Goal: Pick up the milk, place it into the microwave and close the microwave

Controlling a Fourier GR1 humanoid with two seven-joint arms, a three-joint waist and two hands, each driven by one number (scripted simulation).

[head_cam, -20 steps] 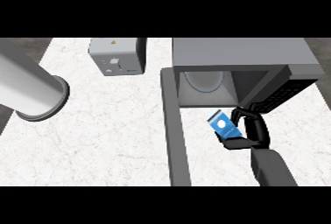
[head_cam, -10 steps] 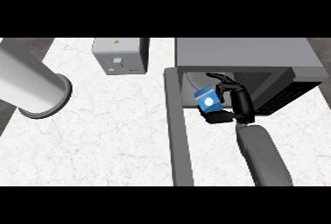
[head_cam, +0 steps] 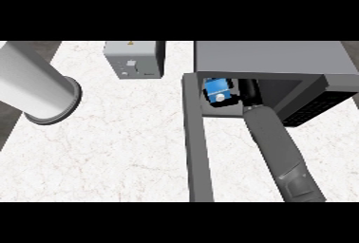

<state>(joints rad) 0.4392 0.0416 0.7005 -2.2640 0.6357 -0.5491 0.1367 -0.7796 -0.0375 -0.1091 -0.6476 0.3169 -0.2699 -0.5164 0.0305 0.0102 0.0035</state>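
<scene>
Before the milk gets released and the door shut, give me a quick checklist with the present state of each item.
1. Milk at the microwave opening: ok, it sits at the cavity mouth.
2. Milk resting on the microwave floor: cannot tell, its underside is hidden.
3. Right robot hand around the milk: ok, black fingers beside the carton, forearm reaching in.
4. Microwave door open wide: ok, it swings out toward the view's lower edge.
5. Door's swing path free: not ok, the right forearm lies across the opening.
6. Left robot hand ready for the door: cannot tell, neither the hand nor its forearm shows in the view.
</scene>
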